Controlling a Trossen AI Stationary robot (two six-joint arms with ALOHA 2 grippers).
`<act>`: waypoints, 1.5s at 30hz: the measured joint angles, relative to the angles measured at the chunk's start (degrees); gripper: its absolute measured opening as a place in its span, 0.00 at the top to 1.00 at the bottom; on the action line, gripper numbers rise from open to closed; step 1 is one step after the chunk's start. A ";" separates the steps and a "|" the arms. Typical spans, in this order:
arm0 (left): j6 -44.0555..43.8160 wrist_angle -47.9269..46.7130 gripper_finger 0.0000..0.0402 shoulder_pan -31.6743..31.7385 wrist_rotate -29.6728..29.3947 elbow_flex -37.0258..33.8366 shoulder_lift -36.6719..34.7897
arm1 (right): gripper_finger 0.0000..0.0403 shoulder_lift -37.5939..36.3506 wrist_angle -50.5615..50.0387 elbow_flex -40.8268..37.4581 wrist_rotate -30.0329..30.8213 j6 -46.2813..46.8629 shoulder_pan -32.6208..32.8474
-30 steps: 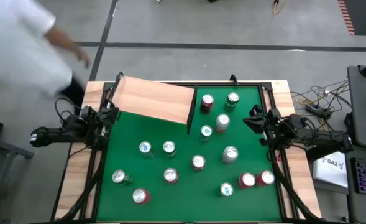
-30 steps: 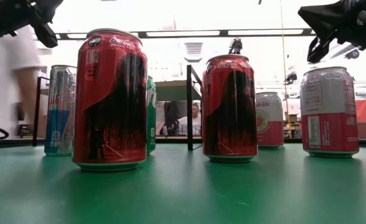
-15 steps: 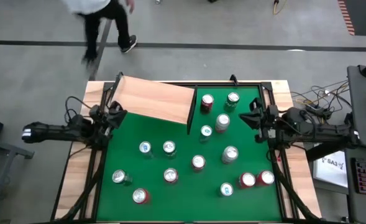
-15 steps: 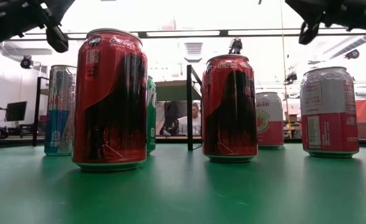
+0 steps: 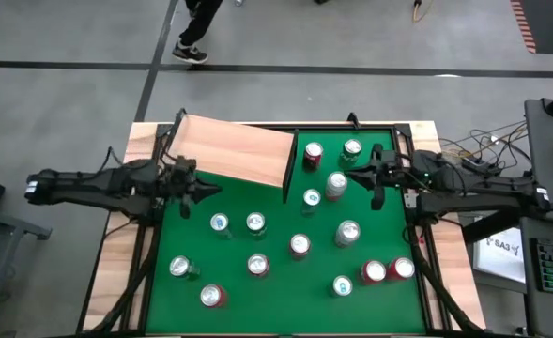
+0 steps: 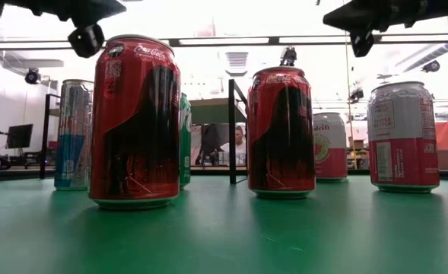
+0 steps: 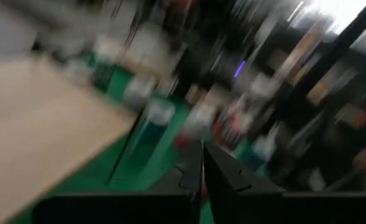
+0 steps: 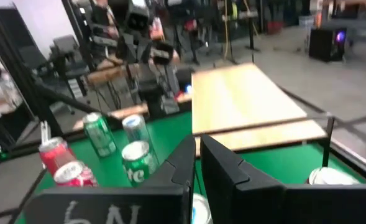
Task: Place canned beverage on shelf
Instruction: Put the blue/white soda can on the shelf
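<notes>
The shelf (image 5: 234,153) lies at the table's far left, a pale board with a dark upright panel (image 5: 290,161) on its right end, and it holds no can yet. All the cans stand upright on the green table (image 5: 267,239), most well apart from each other, which leaves room for fingers to come down round any one of those, but two red cans at the near right almost touch. Several cluster at the far right just beyond the panel, such as a red can (image 5: 313,155) and a green one (image 5: 352,148); others spread across the middle and near side.

The left gripper (image 5: 204,189) hangs above the table at the shelf's near edge, fingers pressed together and holding nothing. The right gripper (image 5: 355,173) hangs beside a silver can (image 5: 336,184) in the far-right cluster, also closed and empty. Neither touches a can. By my reading the task has barely begun: both arms are reaching in, and a gripper must open before it can take a can
</notes>
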 joint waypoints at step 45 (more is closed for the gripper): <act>-4.69 -37.83 0.35 -19.08 -7.87 21.23 31.75 | 0.96 5.24 0.07 -1.11 0.17 -4.63 0.00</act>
